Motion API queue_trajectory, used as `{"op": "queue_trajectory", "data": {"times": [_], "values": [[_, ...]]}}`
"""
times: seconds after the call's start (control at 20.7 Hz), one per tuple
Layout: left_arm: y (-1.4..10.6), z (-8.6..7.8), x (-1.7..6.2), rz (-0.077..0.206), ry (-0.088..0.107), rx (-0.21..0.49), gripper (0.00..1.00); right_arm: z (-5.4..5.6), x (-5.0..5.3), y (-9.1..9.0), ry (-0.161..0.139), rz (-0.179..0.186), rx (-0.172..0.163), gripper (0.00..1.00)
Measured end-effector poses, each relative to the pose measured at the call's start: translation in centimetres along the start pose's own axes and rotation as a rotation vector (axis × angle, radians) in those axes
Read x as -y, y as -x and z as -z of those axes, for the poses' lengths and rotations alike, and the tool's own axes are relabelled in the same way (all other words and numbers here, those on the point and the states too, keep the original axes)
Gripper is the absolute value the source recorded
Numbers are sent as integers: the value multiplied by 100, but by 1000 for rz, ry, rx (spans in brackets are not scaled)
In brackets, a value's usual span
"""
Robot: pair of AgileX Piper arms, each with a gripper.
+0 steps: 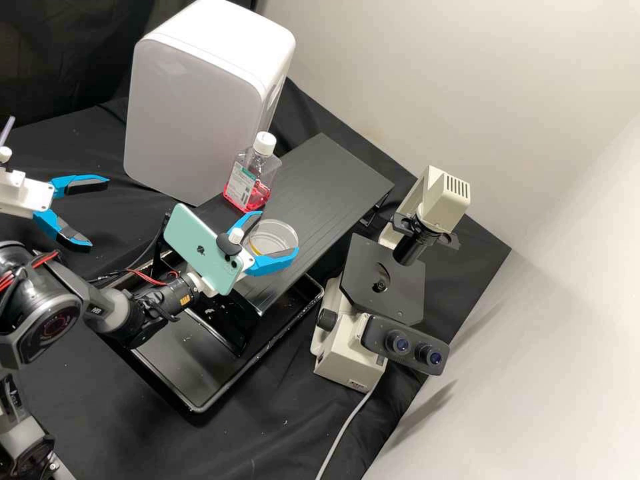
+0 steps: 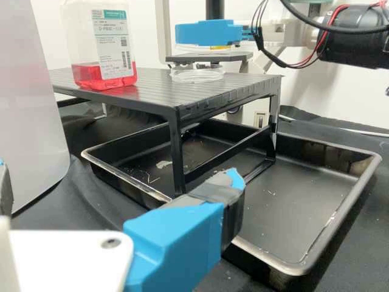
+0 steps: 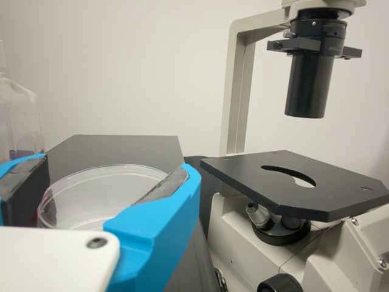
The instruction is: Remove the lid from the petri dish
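At the far left of the high view, my left gripper (image 1: 99, 212) hung over the worktop (image 1: 280, 413) with its fingers spread. At centre frame, the right gripper (image 1: 278, 233) had its fingers round the petri dish's lid, above the black rack (image 1: 333, 180), seemingly pinching its rim.

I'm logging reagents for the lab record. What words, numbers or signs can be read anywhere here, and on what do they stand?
Flask label: printed lines and a barcode, too small to read.
Phone back: one small dark logo, no words.
Microscope base: a small white label with dark print, too blurred to read.
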Motion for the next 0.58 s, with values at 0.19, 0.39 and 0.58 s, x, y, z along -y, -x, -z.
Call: {"op": "queue_trajectory", "data": {"times": [0.19,0.39,0.58], "values": [[0,0,0,0,0,0,100,4,-1,12,-6,1,-4,0],[0,0,0,0,0,0,100,-3,11,29,-3,9,-3,0],[0,0,0,0,0,0,100,-11,6,148,-1,9,-7,0]]}}
